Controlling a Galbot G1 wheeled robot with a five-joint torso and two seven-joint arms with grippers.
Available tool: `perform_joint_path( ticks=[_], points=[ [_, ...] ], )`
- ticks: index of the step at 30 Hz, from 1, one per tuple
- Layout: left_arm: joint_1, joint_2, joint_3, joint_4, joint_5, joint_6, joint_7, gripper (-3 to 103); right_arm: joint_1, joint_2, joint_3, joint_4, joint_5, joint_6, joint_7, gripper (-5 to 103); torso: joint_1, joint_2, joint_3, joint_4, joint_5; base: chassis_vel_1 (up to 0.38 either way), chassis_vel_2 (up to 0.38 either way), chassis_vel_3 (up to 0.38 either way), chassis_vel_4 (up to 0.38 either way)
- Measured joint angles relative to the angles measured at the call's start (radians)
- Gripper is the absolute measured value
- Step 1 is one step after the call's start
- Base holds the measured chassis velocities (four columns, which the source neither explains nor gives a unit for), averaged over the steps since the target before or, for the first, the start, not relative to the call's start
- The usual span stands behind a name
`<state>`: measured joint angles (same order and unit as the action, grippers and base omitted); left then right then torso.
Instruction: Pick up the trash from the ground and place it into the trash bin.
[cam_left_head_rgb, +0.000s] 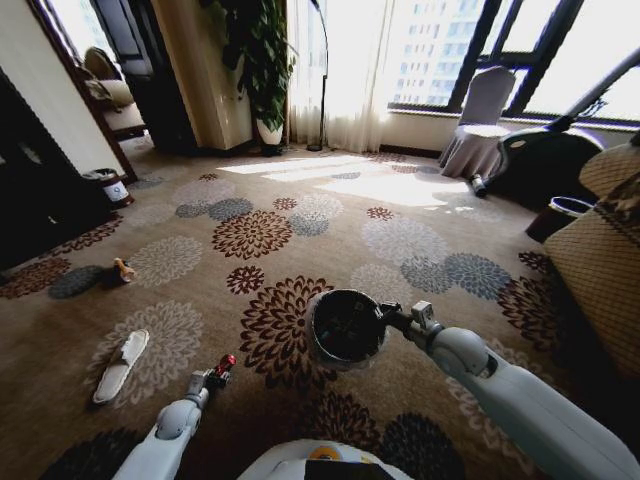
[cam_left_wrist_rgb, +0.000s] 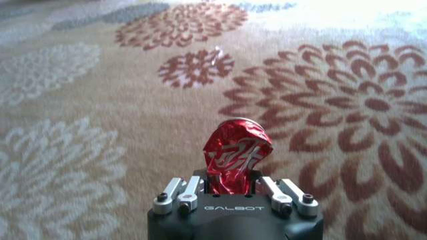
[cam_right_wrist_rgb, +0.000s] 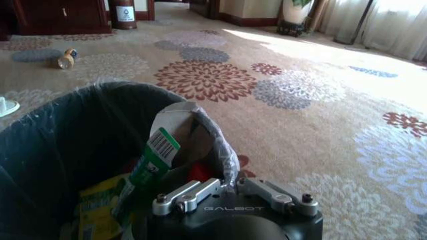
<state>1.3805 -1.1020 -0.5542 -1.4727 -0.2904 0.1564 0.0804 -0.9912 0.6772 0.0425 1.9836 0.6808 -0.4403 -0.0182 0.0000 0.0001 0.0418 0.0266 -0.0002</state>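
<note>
From the head camera, you are holding the trash bin (cam_left_head_rgb: 346, 327) up over the carpet with the right hand (cam_left_head_rgb: 398, 318), clamped on the bin's rim, while the left hand (cam_left_head_rgb: 218, 374) is sitting just to the bin's left, clenched on the crumpled red can (cam_left_head_rgb: 226, 364). Farther left of the bin, the beige slipper-shaped piece (cam_left_head_rgb: 121, 364) and the small brown bottle (cam_left_head_rgb: 123, 269) are lying on the floor, well apart. To do this drop well, I'd say bring the can fully over the bin's mouth before releasing.

On the left wrist, the can (cam_left_wrist_rgb: 235, 155) is standing up between the fingers (cam_left_wrist_rgb: 189, 189), gripped only at its lower end, so move gently.

On the right wrist, you are seeing what the head camera is hiding: the bin (cam_right_wrist_rgb: 50, 131) is lined with plastic and already holding a green-and-white carton (cam_right_wrist_rgb: 154, 156) and a yellow packet (cam_right_wrist_rgb: 100, 209).
</note>
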Motion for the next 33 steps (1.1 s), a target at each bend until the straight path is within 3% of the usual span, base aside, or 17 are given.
perform_joint_path(
  ticks=[4, 11, 15, 22, 28, 33],
  points=[
    [-0.02, 0.026, -0.013, -0.102, -0.009, -0.045, -0.04, 34, 0.003, 0.014, 0.0, 0.004, 0.002, -0.003, 0.0, 1, 0.0, 0.0, 0.0, 0.0001, 0.0002, 0.0, 0.0, 0.0, 0.0],
    [-0.061, 0.07, 0.029, -0.315, -0.056, -0.032, -0.107, 34, 0.005, 0.038, 0.001, 0.002, 0.01, 0.002, 0.0, 1, 0.0, 0.0, 0.0, 0.0, 0.0005, 0.0, 0.0, 0.0, 0.0],
    [-0.113, 0.108, 0.121, -0.482, -0.075, 0.041, -0.171, 34, 0.027, 0.053, -0.01, -0.011, 0.013, -0.005, 0.001, 1, 0.0, 0.0, 0.0, -0.0001, 0.0004, 0.0, 0.0, 0.0, 0.0],
    [-0.128, 0.14, 0.184, -0.701, -0.1, 0.137, -0.217, 34, 0.03, 0.101, -0.04, -0.038, -0.035, -0.006, 0.0, 1, 0.0, 0.0, 0.0, 0.0003, 0.0008, 0.0, 0.0, 0.0, 0.0],
    [-0.137, 0.165, 0.245, -0.809, -0.106, 0.13, -0.226, 34, 0.025, 0.103, -0.054, -0.023, -0.049, -0.007, 0.0, 1, 0.0, 0.0, 0.0, 0.0002, 0.0004, 0.0, 0.0, 0.0, 0.0],
    [-0.188, 0.12, 0.381, -0.813, -0.1, 0.134, -0.245, 34, 0.049, 0.135, -0.072, -0.028, -0.033, -0.018, 0.0, 1, 0.0, 0.0, 0.0, -0.0001, 0.0006, 0.0, 0.0, 0.0, 0.0]
  ],
)
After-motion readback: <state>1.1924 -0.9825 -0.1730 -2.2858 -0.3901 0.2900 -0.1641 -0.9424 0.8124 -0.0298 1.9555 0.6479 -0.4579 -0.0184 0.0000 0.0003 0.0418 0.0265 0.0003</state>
